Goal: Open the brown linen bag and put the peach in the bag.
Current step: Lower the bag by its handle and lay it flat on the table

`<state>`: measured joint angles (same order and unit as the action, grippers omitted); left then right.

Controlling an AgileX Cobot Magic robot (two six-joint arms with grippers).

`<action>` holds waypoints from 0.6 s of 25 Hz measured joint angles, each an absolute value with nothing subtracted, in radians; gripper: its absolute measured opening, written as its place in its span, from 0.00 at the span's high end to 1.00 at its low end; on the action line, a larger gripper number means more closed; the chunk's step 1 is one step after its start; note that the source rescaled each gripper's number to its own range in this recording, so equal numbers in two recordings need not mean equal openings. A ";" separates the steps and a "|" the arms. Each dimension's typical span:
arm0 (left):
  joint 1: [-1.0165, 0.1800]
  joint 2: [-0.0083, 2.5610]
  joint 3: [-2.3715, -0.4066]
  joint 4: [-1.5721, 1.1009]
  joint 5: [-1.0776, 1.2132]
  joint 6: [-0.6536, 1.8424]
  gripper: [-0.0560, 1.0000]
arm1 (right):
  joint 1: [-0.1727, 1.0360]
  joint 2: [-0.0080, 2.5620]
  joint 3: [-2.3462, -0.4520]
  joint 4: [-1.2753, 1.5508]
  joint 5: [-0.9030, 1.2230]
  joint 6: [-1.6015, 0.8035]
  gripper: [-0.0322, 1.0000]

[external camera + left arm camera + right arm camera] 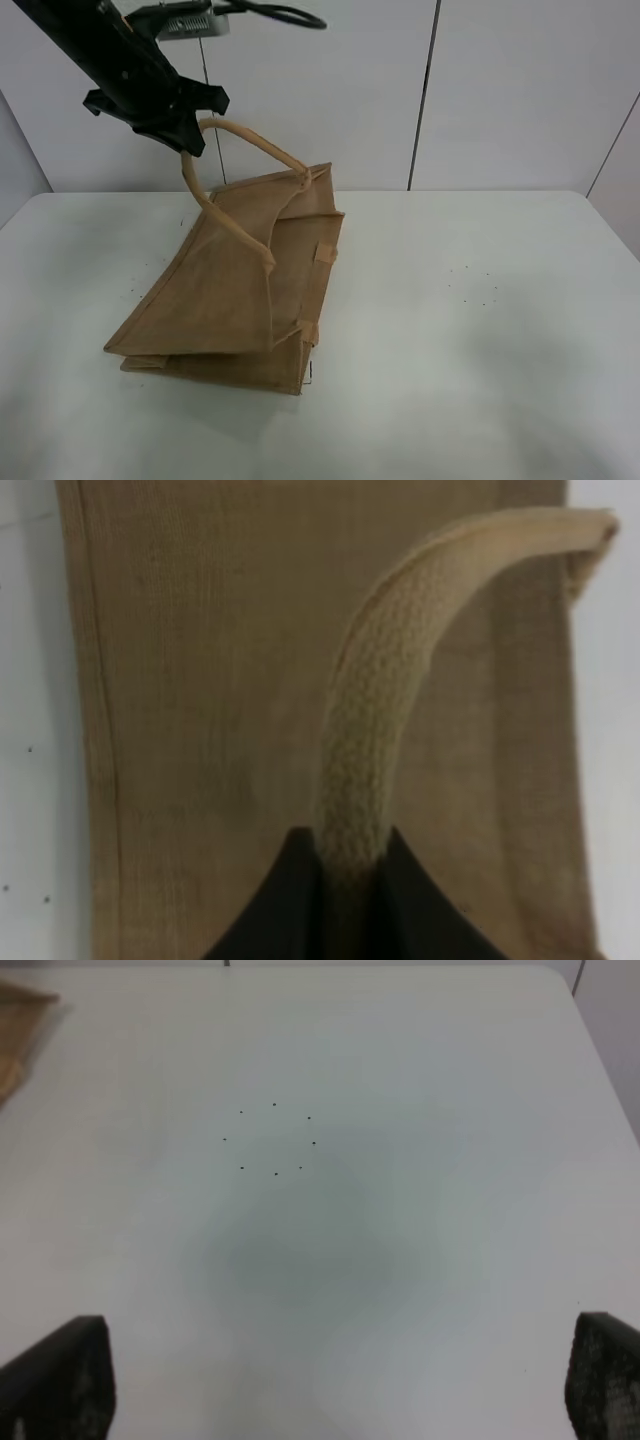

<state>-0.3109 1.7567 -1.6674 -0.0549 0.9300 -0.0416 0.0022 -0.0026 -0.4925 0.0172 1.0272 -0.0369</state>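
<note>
A big white table stands in front of a plain white wall. The brown linen bag lies on the table, and everything else is placed from it. Its bottom side rests flat on the table. Its top side is lifted up at the handle end, so there is a gap between the two sides and the mouth is partly open. A light tan rope handle loops up above the bag. The left gripper is up over the bag's handle end, and it is closed tight on that handle. In the left wrist view the two black fingers pinch the handle between them, with the rough brown cloth spread out behind. The right gripper hangs over the bare table, well away from the bag. Its dark fingers are spread wide apart with nothing between them. Under it is a small ring of black dots on the table. Only a corner of the bag shows at the edge of that view.
</note>
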 joint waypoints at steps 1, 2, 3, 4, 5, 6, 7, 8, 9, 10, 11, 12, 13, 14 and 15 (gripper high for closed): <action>-0.311 1.757 -1.641 -0.056 0.897 -0.046 0.95 | 0.002 -0.003 -0.493 0.017 1.027 -0.037 0.00; -0.311 1.757 -1.611 -0.060 0.859 -0.048 0.95 | 0.002 -0.003 -0.493 0.017 1.027 -0.037 0.00; -0.311 1.757 -1.581 -0.069 0.825 -0.049 0.95 | 0.002 -0.003 -0.493 0.017 1.027 -0.037 0.00; -0.311 1.757 -1.552 -0.082 0.790 -0.049 0.95 | 0.002 -0.003 -0.493 0.017 1.027 -0.037 0.00; -0.311 1.757 -1.529 -0.090 0.763 -0.049 0.95 | 0.002 -0.003 -0.493 0.017 1.027 -0.037 0.00; -0.311 1.757 -1.501 -0.101 0.730 -0.049 0.95 | 0.002 -0.003 -0.493 0.017 1.027 -0.037 0.00; -0.311 1.757 -1.475 -0.108 0.697 -0.049 0.95 | 0.002 -0.003 -0.493 0.017 1.027 -0.037 0.00; -0.311 1.757 -1.455 -0.112 0.672 -0.049 0.95 | 0.002 -0.003 -0.493 0.017 1.027 -0.037 0.00; -0.311 1.757 -1.434 -0.114 0.643 -0.049 0.95 | 0.002 -0.003 -0.493 0.017 1.027 -0.037 0.00; -0.311 1.758 -1.419 -0.119 0.622 -0.049 0.95 | 0.002 -0.003 -0.493 0.017 1.027 -0.037 0.00; -0.311 1.765 -1.412 -0.123 0.613 -0.048 0.95 | 0.002 -0.003 -0.493 0.017 1.027 -0.037 0.00; -0.311 1.773 -1.411 -0.126 0.607 -0.048 0.95 | 0.002 -0.003 -0.493 0.017 1.027 -0.037 0.00; -0.311 1.789 -1.411 -0.130 0.602 -0.048 0.95 | 0.002 -0.003 -0.493 0.017 1.027 -0.037 0.00; -0.311 1.809 -1.411 -0.130 0.598 -0.048 0.95 | 0.002 -0.003 -0.493 0.017 1.027 -0.037 0.00; -0.311 1.832 -1.411 -0.131 0.597 -0.047 0.95 | 0.002 -0.003 -0.493 0.017 1.027 -0.037 0.00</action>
